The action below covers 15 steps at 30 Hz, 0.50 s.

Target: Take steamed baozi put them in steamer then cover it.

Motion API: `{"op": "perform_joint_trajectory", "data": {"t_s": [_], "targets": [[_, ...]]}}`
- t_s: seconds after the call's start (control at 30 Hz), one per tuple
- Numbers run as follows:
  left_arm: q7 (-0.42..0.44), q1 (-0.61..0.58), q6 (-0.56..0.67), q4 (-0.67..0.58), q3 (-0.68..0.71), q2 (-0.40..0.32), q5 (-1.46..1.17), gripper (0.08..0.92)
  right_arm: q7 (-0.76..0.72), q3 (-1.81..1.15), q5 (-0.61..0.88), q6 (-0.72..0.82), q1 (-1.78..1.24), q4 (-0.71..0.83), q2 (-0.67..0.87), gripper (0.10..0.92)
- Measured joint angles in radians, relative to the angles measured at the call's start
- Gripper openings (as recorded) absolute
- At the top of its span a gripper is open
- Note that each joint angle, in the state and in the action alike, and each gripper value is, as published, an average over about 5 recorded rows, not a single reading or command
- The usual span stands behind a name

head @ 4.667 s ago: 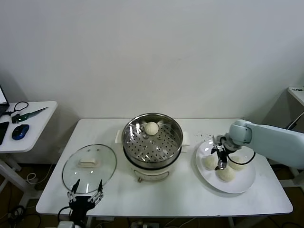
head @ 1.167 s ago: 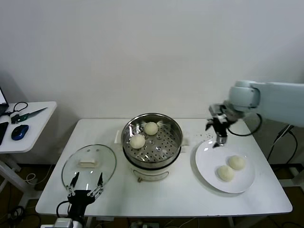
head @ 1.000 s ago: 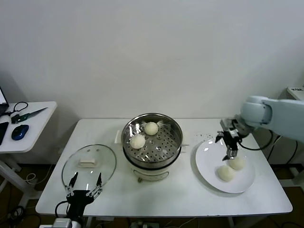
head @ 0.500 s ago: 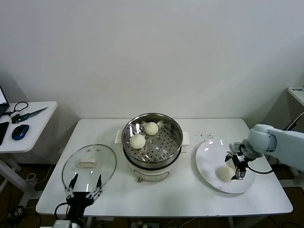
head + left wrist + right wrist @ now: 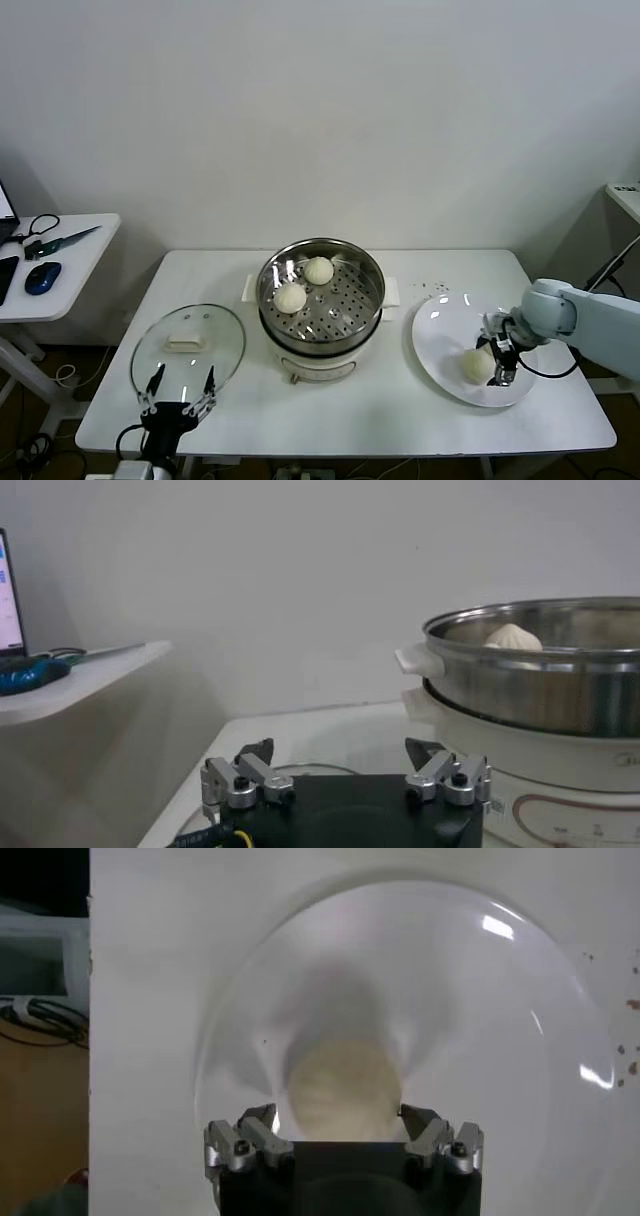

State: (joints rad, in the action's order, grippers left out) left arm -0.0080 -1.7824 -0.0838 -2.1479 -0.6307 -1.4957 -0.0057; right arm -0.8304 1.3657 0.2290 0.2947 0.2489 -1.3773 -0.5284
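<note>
The steel steamer (image 5: pixel 352 322) stands mid-table and holds two baozi, one at the back (image 5: pixel 319 270) and one to the left (image 5: pixel 290 297). From the left wrist view, the steamer (image 5: pixel 540 685) shows one baozi (image 5: pixel 513 635) over its rim. On the white plate (image 5: pixel 445 340) lies a baozi (image 5: pixel 476 364). My right gripper (image 5: pixel 501 354) is low over the plate, open, its fingertips on either side of that baozi (image 5: pixel 343 1088) without closing on it. The glass cover (image 5: pixel 188 350) lies flat at front left. My left gripper (image 5: pixel 182 386) hovers open at its near edge.
A side table (image 5: pixel 85 262) at the far left carries a blue mouse (image 5: pixel 42 277) and scissors (image 5: pixel 62 240). Dark specks (image 5: pixel 432 288) dot the table behind the plate. The table's front edge (image 5: pixel 90 1048) runs close to the plate.
The steamer has gained a second baozi since the earliest frame. Over the last second my right gripper dropped from above the plate's back edge down around a baozi. The left gripper stayed put.
</note>
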Motion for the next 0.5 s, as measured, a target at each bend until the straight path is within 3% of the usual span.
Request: {"op": "perform_joint_trajectory", "data": {"t_s": [0.2, 0.5], "targets": [[0.0, 0.004, 0.0, 0.003, 0.003, -0.002, 0.004, 0.823, 0.006, -0.013, -0.005, 0.001, -0.02, 0.01, -0.012, 0.8], [0.0, 0.004, 0.004, 0.003, 0.008, -0.005, 0.011, 0.823, 0.002, -0.017, 0.0, -0.007, -0.01, 0.015, -0.022, 0.652]]}}
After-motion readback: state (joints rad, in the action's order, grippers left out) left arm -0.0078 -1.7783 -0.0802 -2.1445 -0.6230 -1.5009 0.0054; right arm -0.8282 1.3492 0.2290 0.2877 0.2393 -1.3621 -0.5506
